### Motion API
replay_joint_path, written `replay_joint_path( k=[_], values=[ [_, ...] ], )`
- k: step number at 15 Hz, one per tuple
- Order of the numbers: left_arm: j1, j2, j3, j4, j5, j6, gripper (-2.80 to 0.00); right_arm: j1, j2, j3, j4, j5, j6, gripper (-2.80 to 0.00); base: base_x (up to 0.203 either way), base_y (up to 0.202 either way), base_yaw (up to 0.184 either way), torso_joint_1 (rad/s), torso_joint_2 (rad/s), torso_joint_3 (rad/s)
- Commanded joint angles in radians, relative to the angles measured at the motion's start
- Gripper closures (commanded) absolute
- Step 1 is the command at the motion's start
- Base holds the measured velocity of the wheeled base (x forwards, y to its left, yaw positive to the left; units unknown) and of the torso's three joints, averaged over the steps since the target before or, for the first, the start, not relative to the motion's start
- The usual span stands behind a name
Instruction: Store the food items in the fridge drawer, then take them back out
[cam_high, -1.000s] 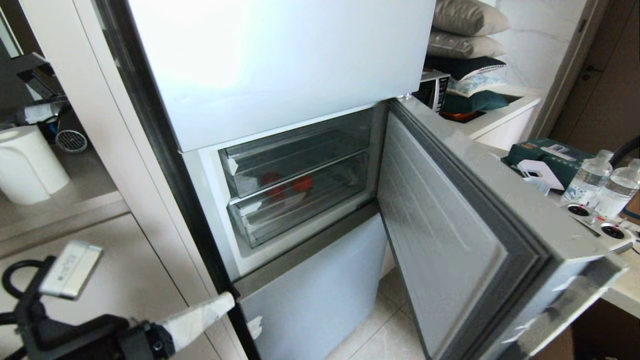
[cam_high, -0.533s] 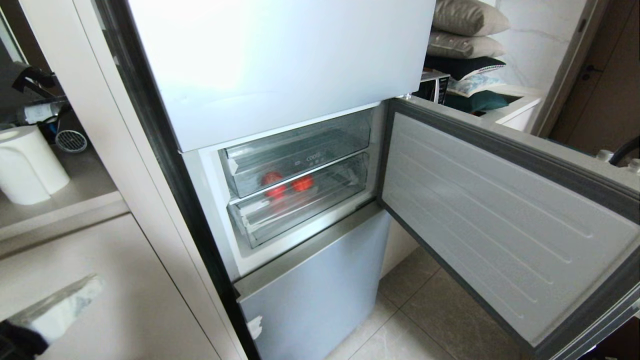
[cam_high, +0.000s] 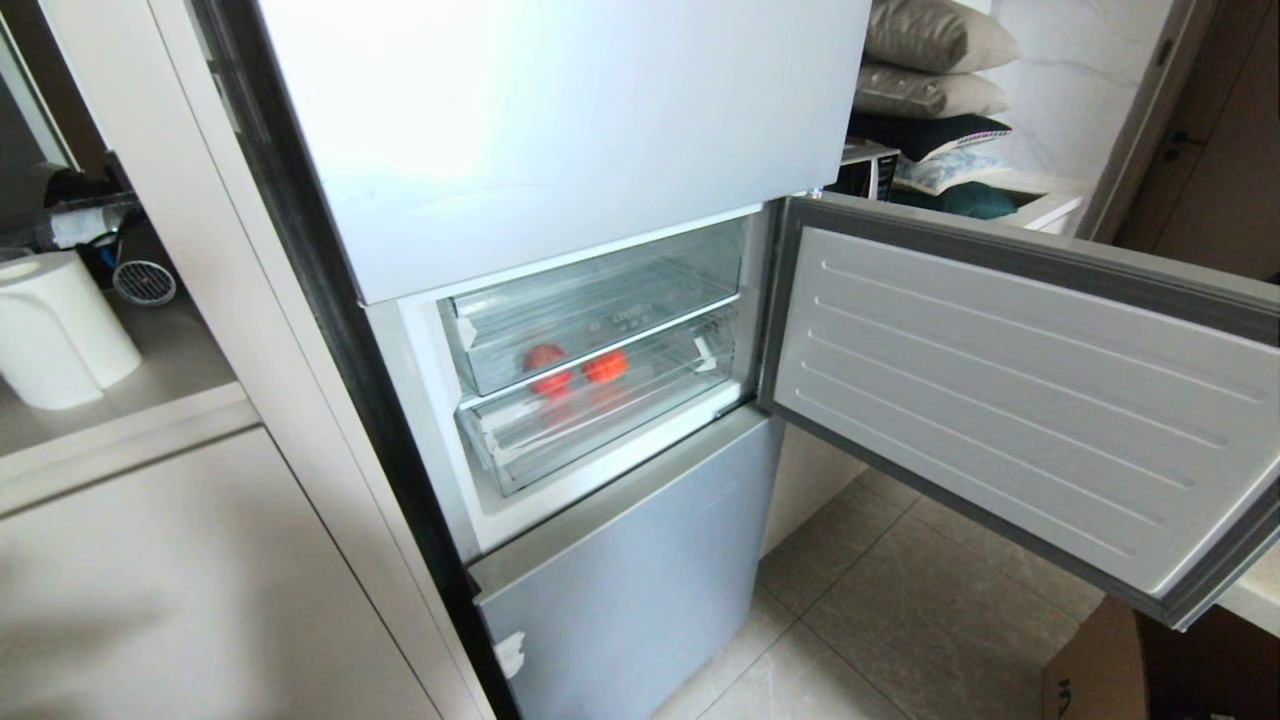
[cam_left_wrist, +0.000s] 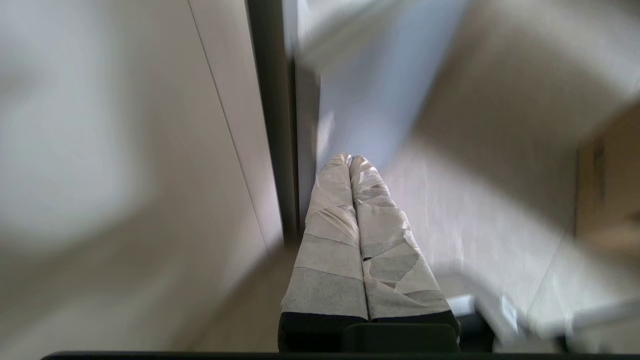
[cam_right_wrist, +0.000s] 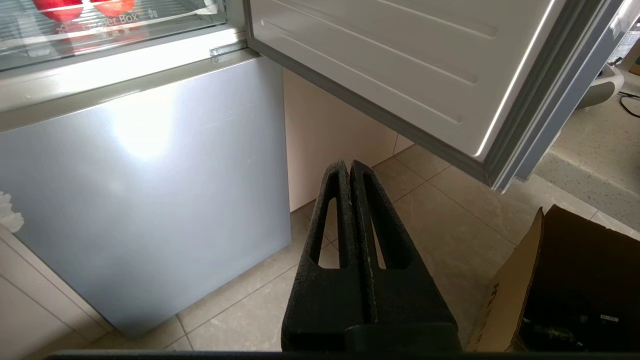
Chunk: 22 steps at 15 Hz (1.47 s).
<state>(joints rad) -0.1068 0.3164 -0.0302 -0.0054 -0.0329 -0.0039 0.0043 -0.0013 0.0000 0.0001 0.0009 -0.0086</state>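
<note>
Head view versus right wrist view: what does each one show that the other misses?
Only the head view shows the upper clear plastic drawer, the white cylindrical roll on the counter and the stacked grey cushions.

Only the right wrist view shows the shut black right gripper, pointing at the beige floor tiles, holding nothing.

Both show the two red round fruits in the lower clear fridge drawer, the swung-open white-lined fridge door and a brown cardboard box.
</note>
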Motion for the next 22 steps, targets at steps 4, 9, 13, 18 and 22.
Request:
replay_joint_path(
  k=[4, 9, 13, 18, 22],
  values=[
    [0.12, -0.112, -0.004, 0.097, 0.035, 0.067, 0.0, 0.0, 0.0, 0.0, 0.0, 0.001, -0.002, 0.0, 0.0, 0.0, 0.0, 0.0, 0.0, 0.0],
    [0.114, -0.323, 0.003, 0.083, -0.005, 0.124, 0.0, 0.0, 0.0, 0.0, 0.0, -0.001, -0.001, 0.0, 0.0, 0.0, 0.0, 0.0, 0.0, 0.0],
    [0.108, -0.315, 0.009, 0.068, 0.035, 0.037, 0.0, 0.0, 0.0, 0.0, 0.0, -0.001, -0.001, 0.0, 0.0, 0.0, 0.0, 0.0, 0.0, 0.0],
    [0.11, -0.315, 0.009, 0.068, 0.037, 0.018, 0.0, 0.0, 0.0, 0.0, 0.0, -0.001, -0.001, 0.0, 0.0, 0.0, 0.0, 0.0, 0.0, 0.0],
    [0.109, -0.315, 0.009, 0.068, 0.037, 0.018, 0.0, 0.0, 0.0, 0.0, 0.0, -0.001, 0.001, 0.0, 0.0, 0.0, 0.0, 0.0, 0.0, 0.0]
  ],
)
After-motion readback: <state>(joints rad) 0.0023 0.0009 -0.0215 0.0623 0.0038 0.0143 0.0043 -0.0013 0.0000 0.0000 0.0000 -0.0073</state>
